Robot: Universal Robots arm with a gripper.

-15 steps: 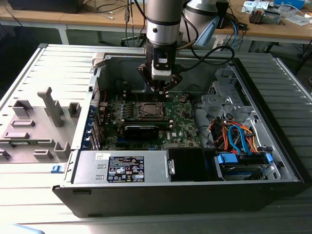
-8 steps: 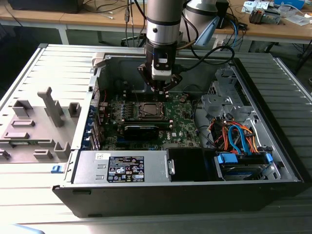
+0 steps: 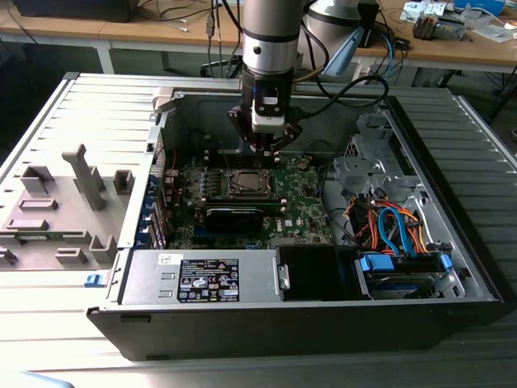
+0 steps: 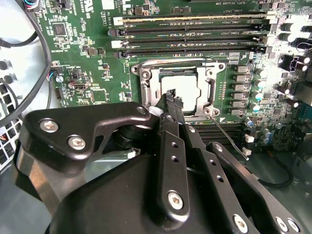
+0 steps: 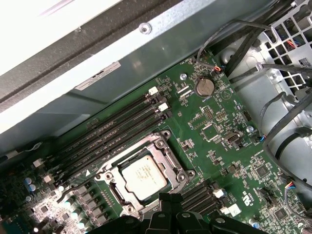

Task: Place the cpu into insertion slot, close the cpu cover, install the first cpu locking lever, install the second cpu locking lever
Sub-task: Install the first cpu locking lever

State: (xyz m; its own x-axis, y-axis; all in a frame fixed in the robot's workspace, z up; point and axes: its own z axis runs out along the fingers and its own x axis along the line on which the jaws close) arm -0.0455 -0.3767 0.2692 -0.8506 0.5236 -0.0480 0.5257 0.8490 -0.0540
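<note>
Exterior view high over open case; both wrist views close above motherboard (image 5: 214,122).

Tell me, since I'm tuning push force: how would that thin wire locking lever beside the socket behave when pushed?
The locking lever looks like a thin wire rod, so probably springy, flexing before moving. Its smooth round metal may slip off the gripper. It sits close to the cpu cover, so it likely pivots, not slides.

- The black metal gripper (image 4: 171,97) hides one corner of the square silvery-bordered insertion slot (image 4: 146,80) in the second wrist view; its fingertips look pressed together, though that is hard to judge.
- In the first wrist view the picture's edge cuts the gripper off.
- In the exterior view the socket's levers are too small to tell.
</note>
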